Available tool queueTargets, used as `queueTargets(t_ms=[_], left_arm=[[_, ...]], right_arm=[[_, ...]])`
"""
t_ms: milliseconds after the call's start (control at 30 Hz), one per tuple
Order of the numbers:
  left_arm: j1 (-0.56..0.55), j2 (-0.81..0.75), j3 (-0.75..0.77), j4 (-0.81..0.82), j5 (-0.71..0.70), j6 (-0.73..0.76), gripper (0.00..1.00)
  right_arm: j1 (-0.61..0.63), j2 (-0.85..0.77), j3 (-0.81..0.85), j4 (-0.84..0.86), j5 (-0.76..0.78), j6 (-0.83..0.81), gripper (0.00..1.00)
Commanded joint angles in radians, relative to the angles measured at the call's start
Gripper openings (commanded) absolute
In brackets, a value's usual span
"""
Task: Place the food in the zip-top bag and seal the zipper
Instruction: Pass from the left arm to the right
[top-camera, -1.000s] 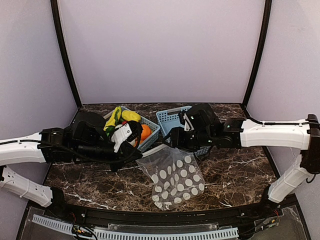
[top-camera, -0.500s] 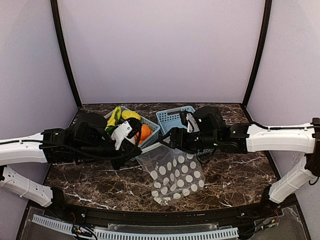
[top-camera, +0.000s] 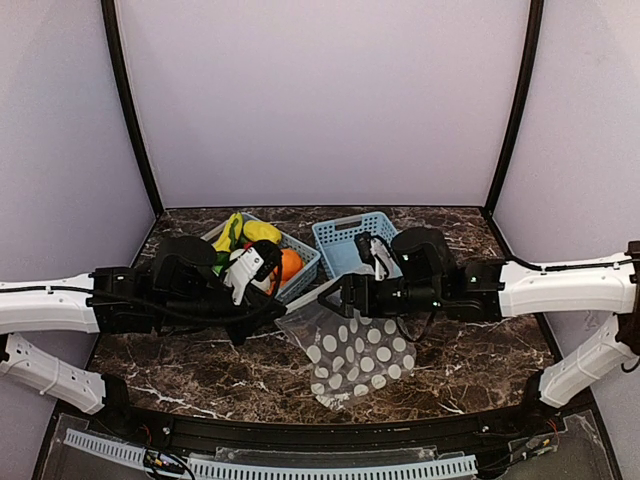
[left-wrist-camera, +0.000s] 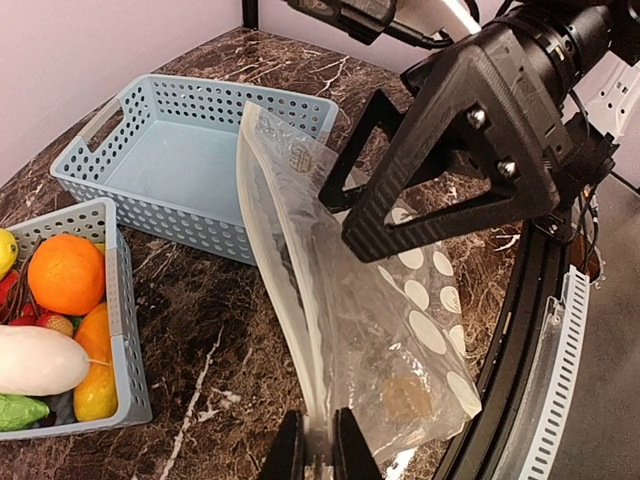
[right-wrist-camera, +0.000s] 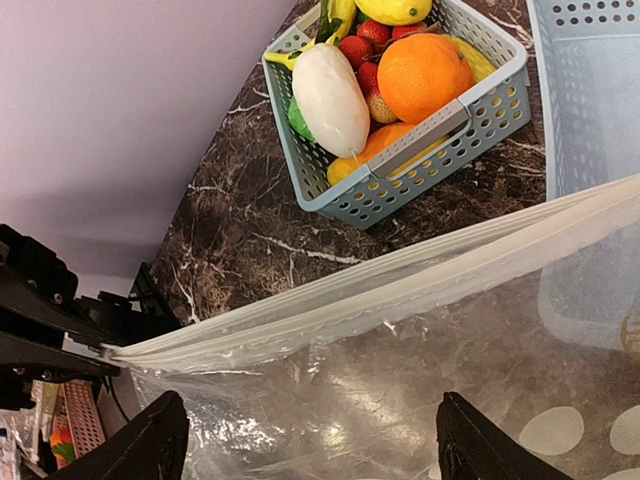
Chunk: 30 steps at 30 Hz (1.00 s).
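Note:
The zip-top bag (top-camera: 358, 352), clear with white dots, lies between the arms with its mouth edge lifted. My left gripper (left-wrist-camera: 320, 455) is shut on the near end of the zipper (left-wrist-camera: 285, 250), at the bag's left corner (top-camera: 280, 315). My right gripper (top-camera: 335, 292) stands open, its wide fingers (right-wrist-camera: 150, 450) either side of the bag (right-wrist-camera: 420, 380) just below the zipper strip (right-wrist-camera: 400, 285), holding nothing. The food sits in a blue basket (top-camera: 300, 275): an orange (right-wrist-camera: 430, 75), a white oblong piece (right-wrist-camera: 330, 85), plus yellow, red and green pieces. The slider tab does not show.
An empty light-blue basket (top-camera: 350, 238) stands behind the bag, right of the food basket, also in the left wrist view (left-wrist-camera: 190, 165). Dark marble table (top-camera: 480, 350); black frame rail along the near edge (top-camera: 320, 435). Purple walls close in behind and at both sides.
My right gripper has opened wider and moved slightly toward the near edge. The bag has shifted a little to the right. My left gripper keeps its hold on the corner.

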Motion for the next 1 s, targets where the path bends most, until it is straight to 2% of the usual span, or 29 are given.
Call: queueTargets(t_ms=[0,233,867,967], left_arm=[[-0.005,-0.034,-0.015,0.045,0.031,-0.016,0.01],[-0.004,-0.037,-0.017,0.039,0.039,-0.012,0.01],[-0.004,-0.024,-0.022,0.068,0.073,-0.026,0.01],[-0.004,-0.026,-0.030,0.072,0.074,-0.046,0.01]], right_arm=[[0.016,0.062,0.034,0.024,0.000,-0.040,0.81],[0.017,0.117,0.064,-0.009,0.010,-0.018,0.66],[0.016,0.126,0.033,0.125,-0.015,0.025,0.00],[0.016,0.116,0.022,0.132,-0.009,0.024,0.00]])
